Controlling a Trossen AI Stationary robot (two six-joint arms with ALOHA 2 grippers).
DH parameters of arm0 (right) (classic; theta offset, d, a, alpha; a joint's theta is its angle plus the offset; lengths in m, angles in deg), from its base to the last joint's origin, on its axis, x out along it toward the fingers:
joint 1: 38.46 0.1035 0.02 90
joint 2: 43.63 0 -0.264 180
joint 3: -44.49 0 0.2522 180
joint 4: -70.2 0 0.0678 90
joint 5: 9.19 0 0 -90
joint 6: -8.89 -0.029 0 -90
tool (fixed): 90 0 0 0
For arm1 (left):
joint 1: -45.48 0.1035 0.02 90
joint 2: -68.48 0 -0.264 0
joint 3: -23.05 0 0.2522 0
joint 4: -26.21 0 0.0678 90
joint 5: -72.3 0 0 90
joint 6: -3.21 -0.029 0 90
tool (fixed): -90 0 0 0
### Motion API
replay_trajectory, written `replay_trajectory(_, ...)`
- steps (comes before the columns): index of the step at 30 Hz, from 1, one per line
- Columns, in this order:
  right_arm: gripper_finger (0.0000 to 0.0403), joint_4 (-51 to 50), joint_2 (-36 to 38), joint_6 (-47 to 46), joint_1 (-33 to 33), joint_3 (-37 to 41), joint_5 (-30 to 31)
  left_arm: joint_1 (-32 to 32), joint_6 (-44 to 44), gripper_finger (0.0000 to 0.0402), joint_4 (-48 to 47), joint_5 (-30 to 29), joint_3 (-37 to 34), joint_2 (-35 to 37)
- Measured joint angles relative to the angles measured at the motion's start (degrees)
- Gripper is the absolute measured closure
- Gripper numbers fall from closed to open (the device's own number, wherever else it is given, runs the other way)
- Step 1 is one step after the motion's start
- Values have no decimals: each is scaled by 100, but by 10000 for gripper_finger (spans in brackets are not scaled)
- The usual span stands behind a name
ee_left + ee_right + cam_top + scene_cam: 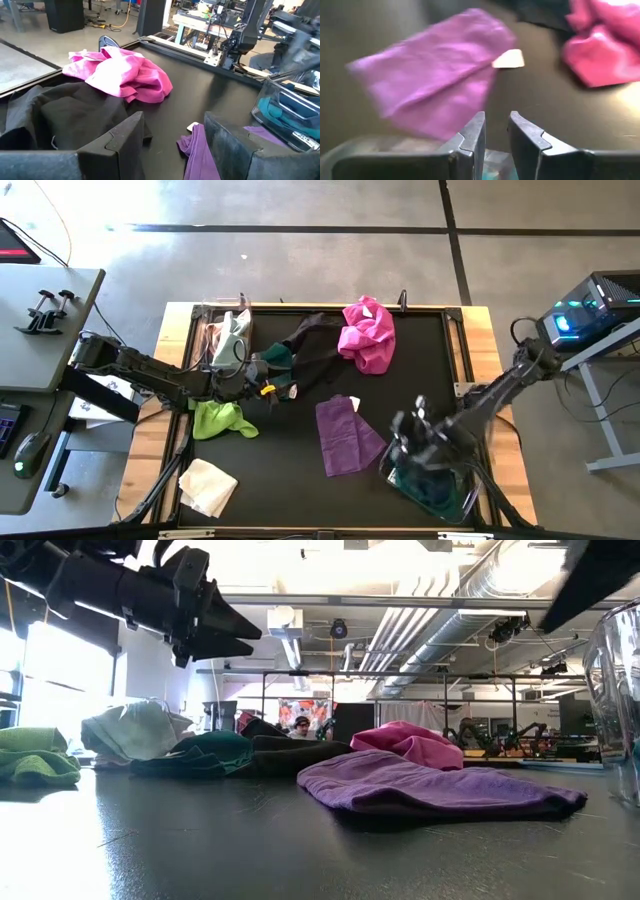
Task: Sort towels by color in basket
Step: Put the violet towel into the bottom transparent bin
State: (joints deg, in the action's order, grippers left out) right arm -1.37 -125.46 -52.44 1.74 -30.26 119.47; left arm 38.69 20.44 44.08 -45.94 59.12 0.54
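Towels lie spread on the black table: purple (346,436) in the middle, magenta (367,332) at the far side, black (312,345) and dark teal (278,358) beside it, lime green (222,420) and cream (207,485) at the left. A teal towel (432,485) lies in a clear basket (445,498) at the near right. My right gripper (495,134) hovers above that basket's rim, its fingers a little apart with nothing between them. My left gripper (172,150) stands open above the table by the teal and black towels, holding nothing.
A pale towel lies on the table at the far left. A raised frame (455,310) borders the black mat. Bare table lies between the purple and cream towels. A white tag (509,59) sticks out from the purple towel's edge.
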Motion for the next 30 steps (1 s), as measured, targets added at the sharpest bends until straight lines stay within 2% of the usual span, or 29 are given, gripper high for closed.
replay_trajectory(4,328,10,0,267,-769,0,-168,0,-37,207,-15,-3,0,0)
replay_trajectory(9,328,137,-49,920,-1300,0,-1804,0,-34,207,-47,40,0,0)
replay_trajectory(15,328,999,-103,1795,-1050,0,-3388,-60,11,207,-55,54,0,0)
replay_trajectory(21,328,1341,-101,1315,-419,-41,-4577,-90,21,207,-52,67,0,0)
replay_trajectory(24,328,1309,-114,1081,-30,-210,-4557,-90,44,207,-57,67,0,0)
replay_trajectory(30,328,1339,-96,1279,442,-608,-2847,-90,16,207,-7,67,0,1)
